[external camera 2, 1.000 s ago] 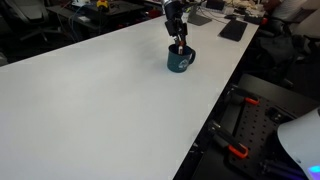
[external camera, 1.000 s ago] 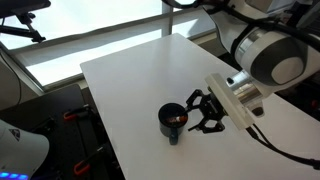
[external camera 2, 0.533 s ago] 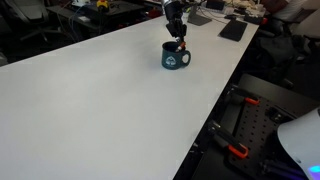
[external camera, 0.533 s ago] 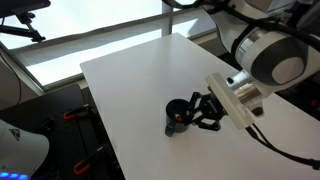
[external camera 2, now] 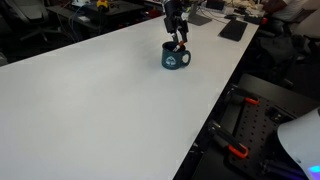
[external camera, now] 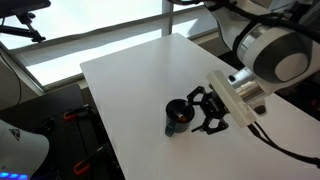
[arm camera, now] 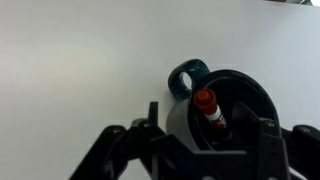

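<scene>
On the white table (external camera: pixel 130 75), near its edge, I've got a dark mug (external camera: pixel 176 118) standing upright in an exterior view. The gripper (external camera: pixel 203 112) sits just beside it on the arm's side, fingers spread, and the white arm (external camera: pixel 265 55) reaches in from the right and angles down to it. Nothing else stands on the table near the mug, so nothing blocks my line.

Switching to the exterior view from across the table, the mug (external camera 2: pixel 176 58) looks teal with a pale mark on its side, too small for me to read. The gripper (external camera 2: pixel 178 34) hangs at a slant over the mug's far rim. A flat dark thing (external camera 2: pixel 232 30) lies farther back, well apart from the mug.

Now the wrist view, looking down into the mug (arm camera: pixel 250 100): its handle (arm camera: pixel 186 78) points away from me, and a red-capped marker (arm camera: pixel 206 102) leans inside. My fingers (arm camera: pixel 152 118) stand apart on either side of the mug's wall, jaws open, gripping nothing.
</scene>
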{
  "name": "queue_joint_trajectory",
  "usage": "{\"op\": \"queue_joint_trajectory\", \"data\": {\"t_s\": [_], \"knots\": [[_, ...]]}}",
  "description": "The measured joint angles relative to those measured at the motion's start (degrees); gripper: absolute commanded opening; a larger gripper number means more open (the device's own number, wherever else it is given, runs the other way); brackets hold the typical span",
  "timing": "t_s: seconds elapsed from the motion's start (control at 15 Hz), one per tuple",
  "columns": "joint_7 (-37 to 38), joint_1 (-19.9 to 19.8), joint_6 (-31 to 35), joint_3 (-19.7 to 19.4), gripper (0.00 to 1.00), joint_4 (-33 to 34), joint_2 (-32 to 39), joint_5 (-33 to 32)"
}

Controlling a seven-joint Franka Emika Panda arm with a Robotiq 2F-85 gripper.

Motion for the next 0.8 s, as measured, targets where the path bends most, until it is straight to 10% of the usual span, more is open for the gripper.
{"op": "queue_joint_trajectory", "data": {"t_s": [0.8], "knots": [[-0.13, 0.71, -1.86, 1.82, 0.95, -0.01, -1.8, 0.05]]}}
